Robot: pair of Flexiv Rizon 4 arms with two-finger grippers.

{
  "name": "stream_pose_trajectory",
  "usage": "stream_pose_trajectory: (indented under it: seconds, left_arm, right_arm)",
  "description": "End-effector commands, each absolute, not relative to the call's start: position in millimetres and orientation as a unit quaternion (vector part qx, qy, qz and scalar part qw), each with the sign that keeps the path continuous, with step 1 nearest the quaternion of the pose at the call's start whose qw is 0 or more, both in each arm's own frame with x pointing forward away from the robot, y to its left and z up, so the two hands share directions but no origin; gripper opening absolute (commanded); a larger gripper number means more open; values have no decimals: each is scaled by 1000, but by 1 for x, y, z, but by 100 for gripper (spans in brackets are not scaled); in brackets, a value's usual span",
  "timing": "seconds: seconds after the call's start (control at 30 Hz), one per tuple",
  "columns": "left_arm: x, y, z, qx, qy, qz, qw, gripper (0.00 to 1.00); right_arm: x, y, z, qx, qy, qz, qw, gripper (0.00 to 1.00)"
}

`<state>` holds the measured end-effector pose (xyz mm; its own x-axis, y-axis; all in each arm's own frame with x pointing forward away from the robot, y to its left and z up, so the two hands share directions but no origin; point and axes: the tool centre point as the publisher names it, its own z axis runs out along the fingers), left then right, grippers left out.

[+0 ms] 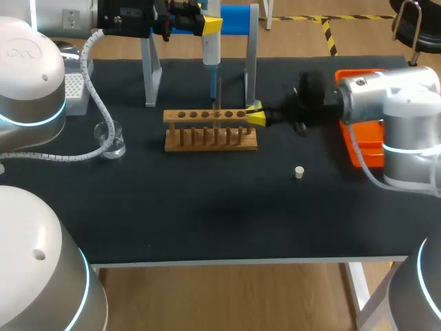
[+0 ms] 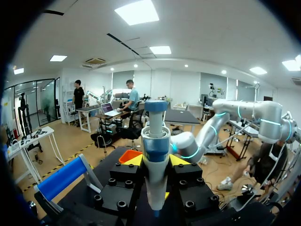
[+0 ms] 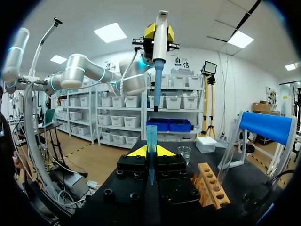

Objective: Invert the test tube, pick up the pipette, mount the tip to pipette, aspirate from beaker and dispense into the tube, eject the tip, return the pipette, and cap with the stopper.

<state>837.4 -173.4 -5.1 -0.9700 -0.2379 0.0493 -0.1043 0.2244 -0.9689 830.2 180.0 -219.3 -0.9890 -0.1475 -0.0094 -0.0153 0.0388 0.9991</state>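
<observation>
Left gripper [image 1: 207,26] clamps slim white pipette [image 1: 211,52] (blue-collared) above wooden rack [image 1: 210,138].

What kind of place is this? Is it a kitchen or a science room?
Most likely a science lab bench. A wooden test tube rack stands on the table, a glass beaker sits off to one side of it, and the left gripper holds a pipette upright.

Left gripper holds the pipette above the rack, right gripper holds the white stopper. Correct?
Not the stopper: it lies on the table. The right wrist view shows the right gripper holding a blue tip; the left gripper does hold the pipette above the rack.
</observation>
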Motion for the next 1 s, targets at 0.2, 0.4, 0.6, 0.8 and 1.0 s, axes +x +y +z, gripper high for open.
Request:
stream_pose_trajectory:
  seconds: [0.2, 0.4, 0.6, 0.8, 1.0]
  left_arm:
    - [838, -173, -4, -109, 781, -612, 53, 0]
    - [838, -173, -4, -109, 781, -612, 53, 0]
    - [838, -173, -4, -109, 781, -612, 53, 0]
    - [838, -173, -4, -109, 781, -612, 53, 0]
    - [838, -173, -4, -109, 781, -612, 53, 0]
  right_arm:
    - [841, 212, -220, 64, -714, -696, 54, 0]
    - [841, 229, -219, 68, -711, -697, 60, 0]
    - [840, 238, -223, 68, -710, -697, 66, 0]
    - [840, 245, -224, 69, -711, -696, 69, 0]
    - [839, 250, -222, 74, -713, -694, 71, 0]
